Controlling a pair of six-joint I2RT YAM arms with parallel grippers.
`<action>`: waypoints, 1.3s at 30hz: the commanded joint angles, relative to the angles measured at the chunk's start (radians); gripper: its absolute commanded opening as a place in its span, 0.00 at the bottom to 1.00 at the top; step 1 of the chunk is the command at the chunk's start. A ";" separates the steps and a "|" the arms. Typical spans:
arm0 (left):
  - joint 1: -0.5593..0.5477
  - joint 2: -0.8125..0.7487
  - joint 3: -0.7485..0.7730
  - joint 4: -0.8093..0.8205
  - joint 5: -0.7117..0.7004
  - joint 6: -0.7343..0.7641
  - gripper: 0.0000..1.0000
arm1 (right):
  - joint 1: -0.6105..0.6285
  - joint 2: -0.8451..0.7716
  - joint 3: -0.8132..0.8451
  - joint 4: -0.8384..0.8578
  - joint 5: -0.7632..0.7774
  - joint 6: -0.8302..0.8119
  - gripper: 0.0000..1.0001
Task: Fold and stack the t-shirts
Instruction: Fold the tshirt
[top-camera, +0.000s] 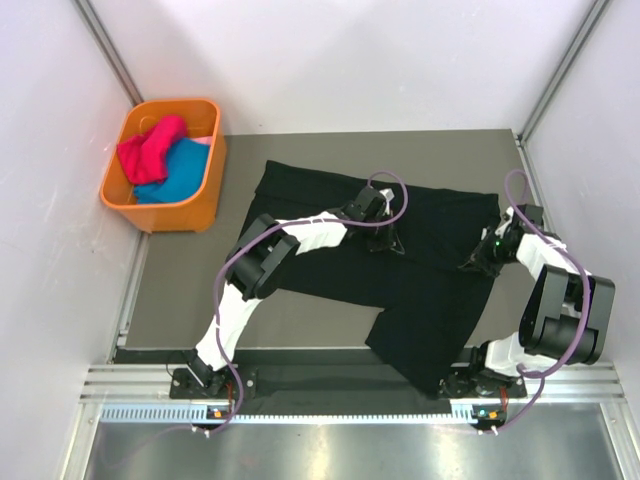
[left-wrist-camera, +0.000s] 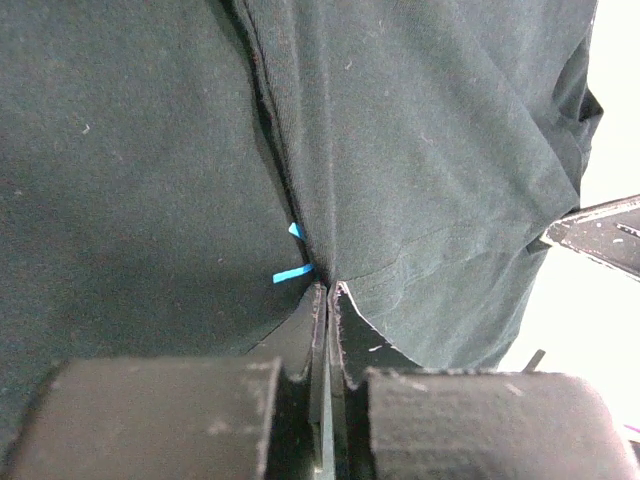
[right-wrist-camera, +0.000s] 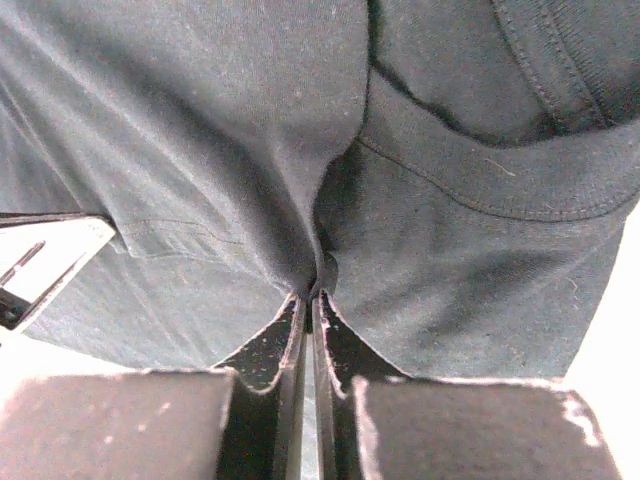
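1. First fold in preparation: the black t-shirt (top-camera: 440, 300) lies spread across the middle and right of the surface (top-camera: 170, 290), one end trailing over the near edge, with both arms bearing down on it.
2. The left hand (left-wrist-camera: 328, 288) is pressed together on a raised ridge of cloth near the shirt's middle, just beside a small light-blue print (left-wrist-camera: 292, 272).
3. The right hand (right-wrist-camera: 318, 285) likewise pinches a pucker of the same shirt, toward the right edge. A ribbed band (right-wrist-camera: 560, 60) nearby may be the neckline, though the close view leaves that uncertain.
4. Judged from these grips, the step in hand is the grasp that opens the first fold. The next move calls for both hands to rise together and carry the cloth across itself, keeping the two pinches level so the fabric neither slips free nor drags crooked.
5. Awaiting their turn, a magenta-pink t-shirt (top-camera: 150, 148) and a teal-blue t-shirt (top-camera: 180, 178) sit bundled in the orange basket (top-camera: 180, 212) at the far left corner, well apart from both hands.
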 joint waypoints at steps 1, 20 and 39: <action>0.003 -0.020 0.036 -0.033 0.040 0.021 0.00 | 0.004 -0.001 0.003 0.026 -0.033 -0.010 0.00; 0.078 -0.040 -0.020 -0.007 0.172 -0.051 0.00 | 0.005 -0.009 0.063 -0.132 0.026 -0.018 0.00; 0.094 -0.090 0.060 -0.260 0.172 0.227 0.27 | 0.002 0.028 0.129 -0.179 0.195 -0.073 0.33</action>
